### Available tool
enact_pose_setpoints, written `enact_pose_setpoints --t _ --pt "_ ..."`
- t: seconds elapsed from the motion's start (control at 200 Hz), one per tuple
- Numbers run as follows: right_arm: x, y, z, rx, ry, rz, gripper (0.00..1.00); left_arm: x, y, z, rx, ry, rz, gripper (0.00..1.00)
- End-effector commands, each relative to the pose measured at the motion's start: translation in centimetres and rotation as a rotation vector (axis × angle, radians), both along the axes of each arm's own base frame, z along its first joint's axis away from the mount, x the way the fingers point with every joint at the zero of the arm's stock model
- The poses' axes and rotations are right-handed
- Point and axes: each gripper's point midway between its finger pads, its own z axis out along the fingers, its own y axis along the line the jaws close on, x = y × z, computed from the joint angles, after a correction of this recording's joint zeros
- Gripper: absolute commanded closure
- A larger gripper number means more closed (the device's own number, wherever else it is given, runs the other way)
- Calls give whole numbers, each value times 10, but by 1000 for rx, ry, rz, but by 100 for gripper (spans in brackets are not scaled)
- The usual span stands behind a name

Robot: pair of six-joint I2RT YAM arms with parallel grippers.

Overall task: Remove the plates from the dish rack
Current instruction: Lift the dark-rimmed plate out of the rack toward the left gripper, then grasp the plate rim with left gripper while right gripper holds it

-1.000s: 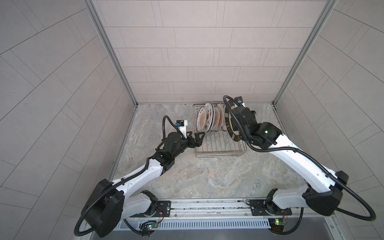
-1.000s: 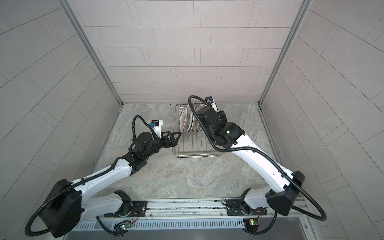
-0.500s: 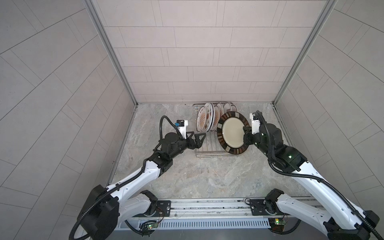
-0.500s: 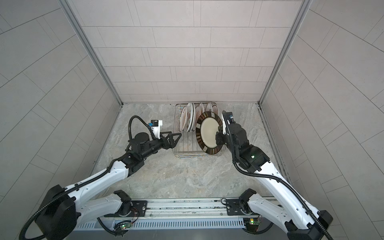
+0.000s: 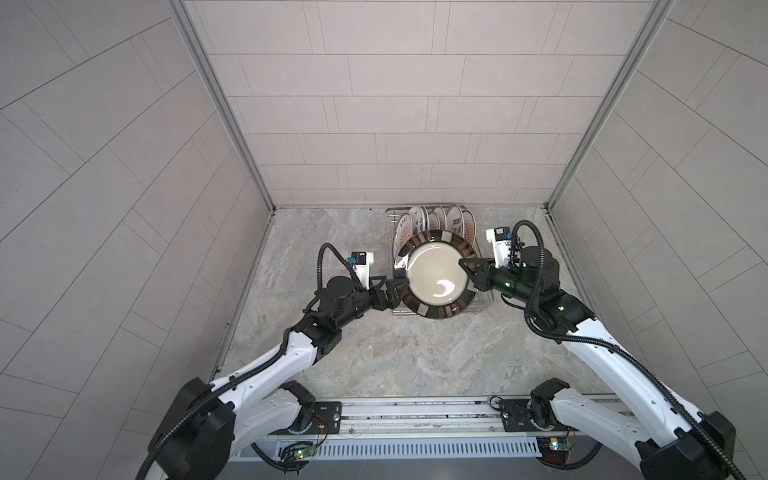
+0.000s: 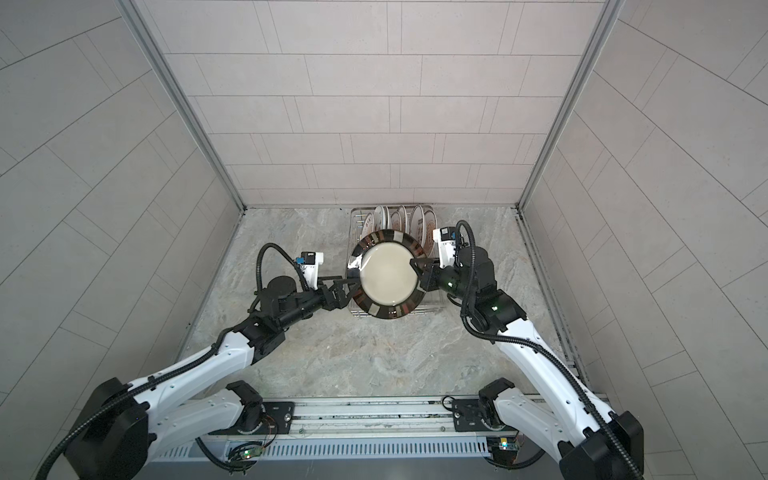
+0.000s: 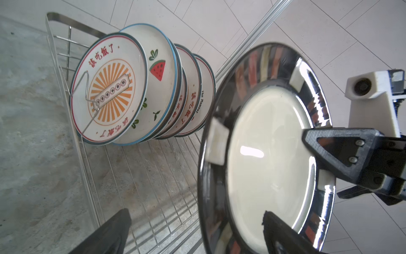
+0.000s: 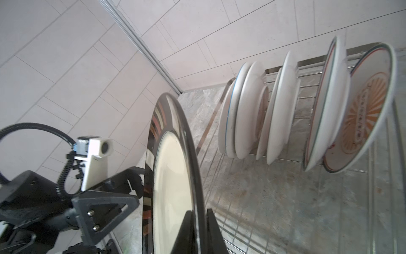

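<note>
Top views: big plate held over dish rack

Top views: R gripper clamped on plate rim; L gripper wide, straddling opp. rim.
L wrist: other plates upright at rack's back.
R wrist: jaws pinch rim.

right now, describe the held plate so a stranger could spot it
Find the silver dish rack by the back wall. Over its front, the right tool grips a big plate. Unlike the white printed plates racked behind, it has a cream centre and glossy dark rim.
</note>
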Motion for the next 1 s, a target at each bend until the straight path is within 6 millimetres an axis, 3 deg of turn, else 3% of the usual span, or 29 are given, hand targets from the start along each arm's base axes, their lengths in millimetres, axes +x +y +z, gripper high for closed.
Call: enact_pose_setpoints --t 0.0,0.095,0.155,0.34,0.425,0.585,0.826,0.996 --pt "-12 13 67 172 -176 100 100 -6 -8 22 -151 -1 -41 6" --pt "-13 15 65 194 -169 110 100 -9 -9 29 -209 3 -45 17" --pt "-12 16 63 197 -161 113 100 -10 -7 30 -221 6 -37 29" --pt "-3 19 54 187 -134 113 100 -11 -4 23 -224 36 -14 50" --pt "-1 19 53 180 -137 108 100 -10 -5 19 -239 65 -11 66" --pt "6 21 37 157 -103 106 100 -10 -13 16 -279 101 -41 78" --pt "15 30 8 127 -45 141 100 -13 -20 20 -308 87 -86 89" --pt "14 34 -2 73 4 173 91 -11 -19 26 -308 68 -81 96"
